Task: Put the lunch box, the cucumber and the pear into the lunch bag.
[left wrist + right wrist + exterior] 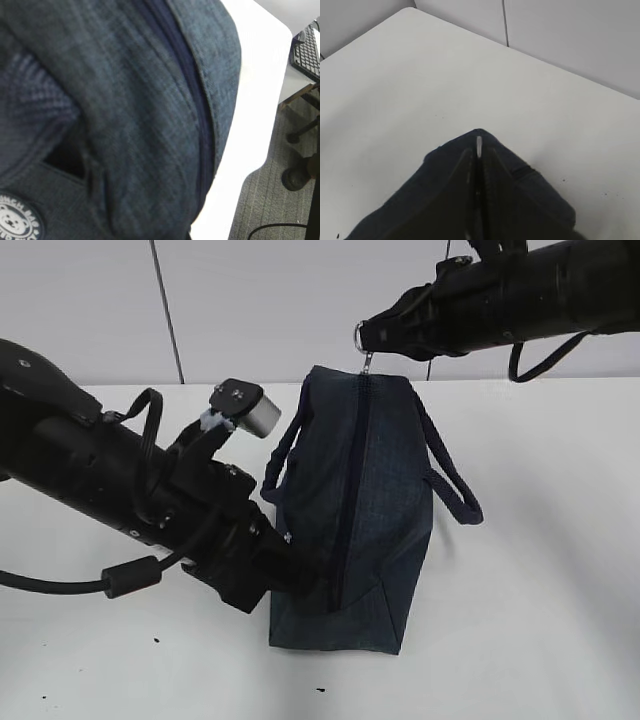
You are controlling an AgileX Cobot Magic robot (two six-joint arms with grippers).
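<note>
The dark navy lunch bag (375, 500) lies on the white table (540, 570) with its zipper (352, 480) closed along the top. My right gripper (372, 335) is shut on the metal ring pull (361, 337) at the bag's far end; in the right wrist view the silver pull (479, 145) sits between the closed fingers (462, 200). My left gripper (292, 585) presses into the bag's near left side, its fingertips buried in the fabric. The left wrist view is filled with bunched bag fabric (150, 125). The lunch box, cucumber and pear are out of view.
The bag's loop handles (455, 490) stick out on both sides. A bear logo patch (17, 222) is on the bag. The table edge (235, 190) drops to the floor, where a chair base (300, 175) stands; a keyboard (307, 50) lies beyond.
</note>
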